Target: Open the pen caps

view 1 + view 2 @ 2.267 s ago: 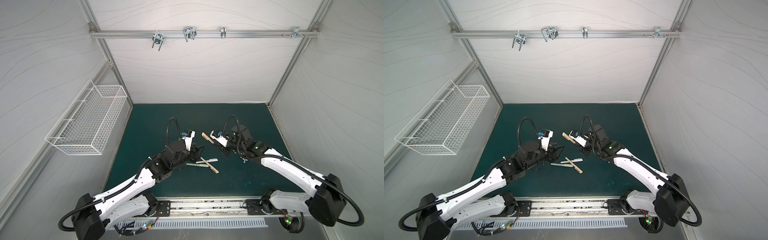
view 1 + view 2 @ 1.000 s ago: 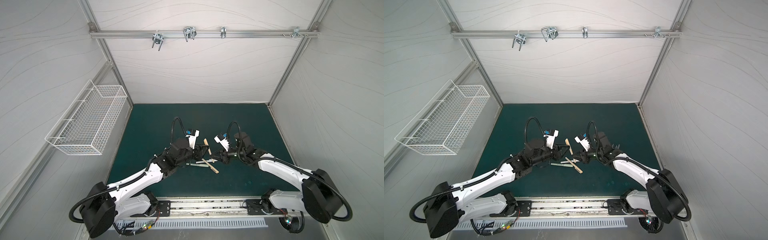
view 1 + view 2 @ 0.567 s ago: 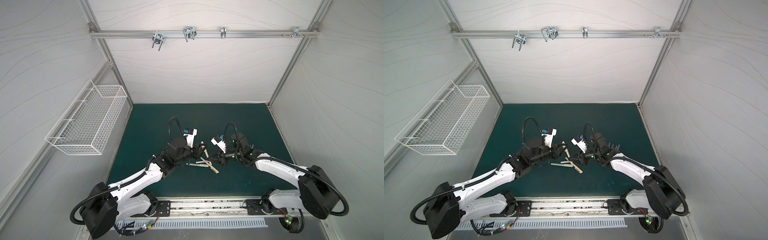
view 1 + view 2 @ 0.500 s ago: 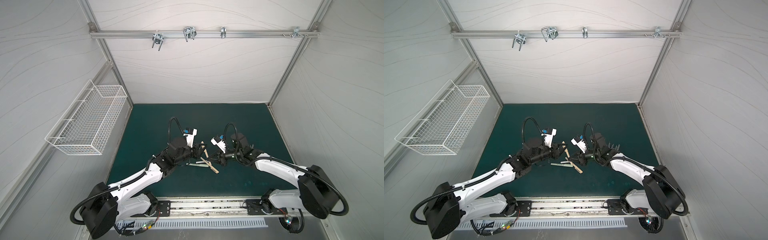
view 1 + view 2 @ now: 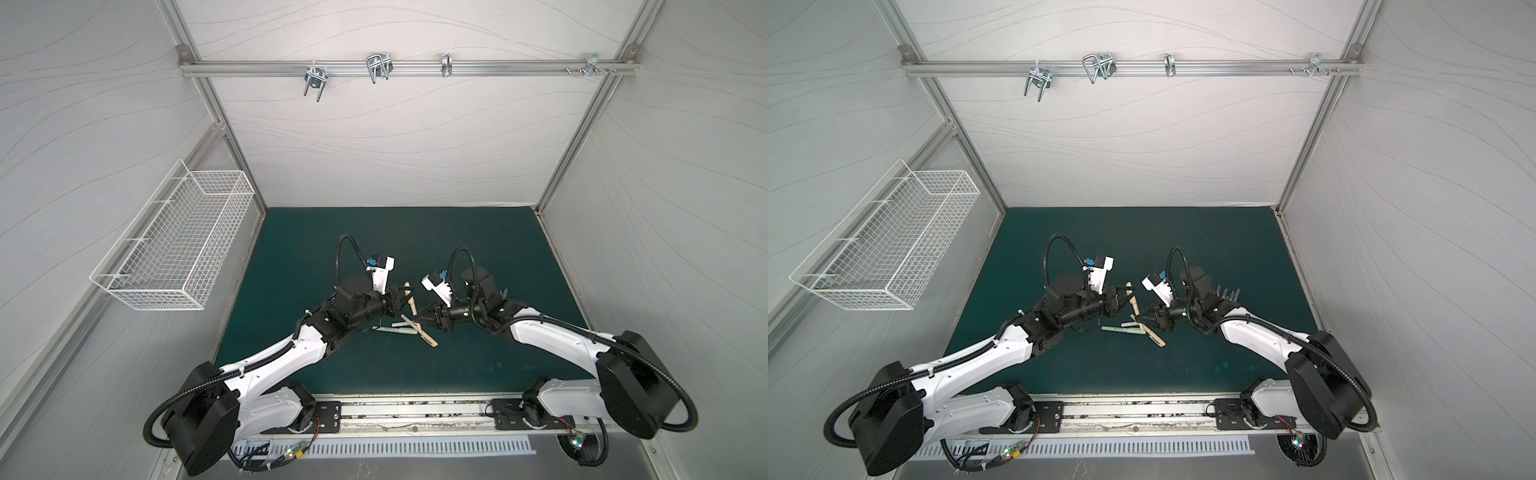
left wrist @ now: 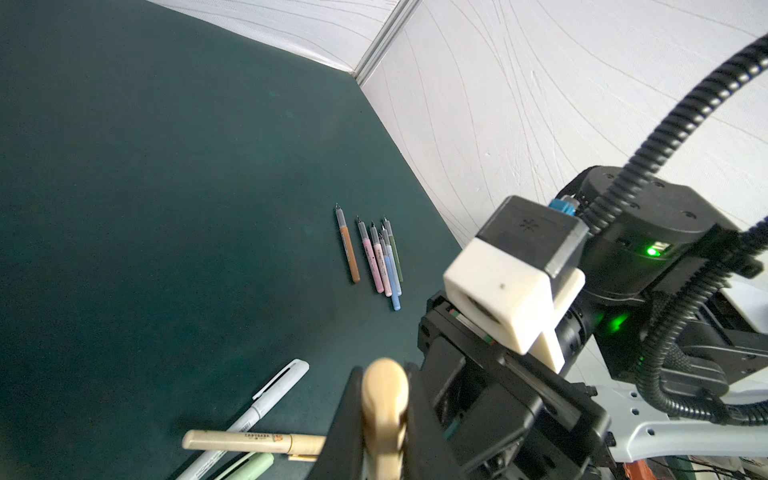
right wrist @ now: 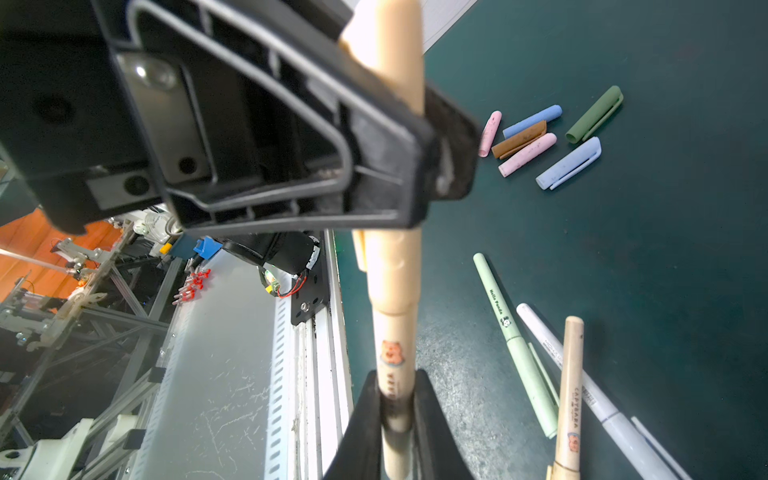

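Top views: both arms are facing each other, sharing one tan pen (image 5: 412,308). The left end effector (image 5: 405,296) is clamping its upper end and the right end effector (image 5: 419,318) is taking the lower end, so I'm guessing they're setting up a straight pull to pop the cap. Three capped pens (image 5: 390,329) are lying crossed just under both end effectors, probably queued next.

Left wrist view: the left end effector's fingers (image 6: 347,424) are pinching the rounded cap (image 6: 384,395) tight. Past the right end effector, a neat row of uncapped pens (image 6: 376,262) is sitting out of the way.

Right wrist view: the right end effector is hugging the printed barrel, also narrow. Loose caps (image 7: 536,141) are lying in a heap on the table (image 7: 623,249) past the left end effector, kept apart from the pens.

The table is wearing a dark green mat. White booth walls (image 5: 374,145) are boxing it in, with a wire basket (image 5: 174,245) hanging well apart from either end effector.
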Controlling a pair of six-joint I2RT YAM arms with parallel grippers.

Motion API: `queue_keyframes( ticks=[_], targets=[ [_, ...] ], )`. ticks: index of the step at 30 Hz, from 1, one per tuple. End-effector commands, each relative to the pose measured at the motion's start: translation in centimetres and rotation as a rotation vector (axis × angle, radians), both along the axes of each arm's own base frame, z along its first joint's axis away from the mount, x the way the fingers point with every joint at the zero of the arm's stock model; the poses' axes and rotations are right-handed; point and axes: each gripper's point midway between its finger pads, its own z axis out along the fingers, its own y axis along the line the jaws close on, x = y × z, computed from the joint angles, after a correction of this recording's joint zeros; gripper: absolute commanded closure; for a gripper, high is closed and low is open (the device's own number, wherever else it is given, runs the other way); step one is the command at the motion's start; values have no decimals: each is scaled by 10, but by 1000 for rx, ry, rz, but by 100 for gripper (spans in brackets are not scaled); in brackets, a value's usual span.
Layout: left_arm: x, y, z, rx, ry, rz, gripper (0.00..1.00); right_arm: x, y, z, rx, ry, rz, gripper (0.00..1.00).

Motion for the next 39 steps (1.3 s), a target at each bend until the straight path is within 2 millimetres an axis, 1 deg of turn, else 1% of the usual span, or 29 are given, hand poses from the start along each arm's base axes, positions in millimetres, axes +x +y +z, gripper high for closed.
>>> queue_keyframes(
  ticks=[1, 4, 7, 10, 12, 17, 19, 20, 22, 23, 24, 26, 28, 31, 34, 39],
  targets=[
    [2, -2, 13, -45, -39, -9, 100, 0, 1, 13, 55, -45, -12, 75],
    [-1, -6, 14, -59, -35, -32, 100, 2, 2, 16, 89, -39, -30, 67],
    [-2, -10, 13, -72, -25, -53, 100, 6, 5, 16, 111, -12, -53, 64],
    [-3, -12, 12, -78, -19, -66, 100, 11, 7, 14, 124, 13, -72, 65],
    [-3, -12, 11, -76, -17, -66, 100, 11, 8, 15, 138, 21, -71, 68],
    [-3, -12, 8, -72, -13, -60, 100, 10, 9, 17, 151, 19, -59, 84],
    [-1, -12, 14, -92, -35, -58, 100, 9, 9, 16, 150, 17, -57, 89],
    [-1, -12, 13, -91, -33, -56, 97, 9, 9, 17, 151, 13, -54, 92],
    [0, -12, 13, -93, -31, -51, 84, 9, 9, 16, 145, 8, -53, 97],
    [0, -13, 12, -92, -29, -53, 75, 9, 9, 15, 141, 7, -54, 99],
    [0, -13, 12, -93, -26, -56, 71, 9, 9, 15, 139, 7, -52, 100],
    [0, -15, 11, -96, -21, -66, 67, 8, 10, 15, 140, 9, -42, 100],
    [-1, -18, 9, -100, -14, -81, 66, 6, 10, 14, 140, 9, -34, 100],
    [-1, -20, 9, -103, -10, -88, 68, 6, 10, 15, 143, 8, -32, 100],
    [-1, -20, 8, -106, -8, -89, 76, 6, 10, 15, 143, 8, -28, 100],
    [-1, -19, 8, -104, -13, -85, 96, 5, 11, 14, 138, 11, -24, 100]
  ],
)
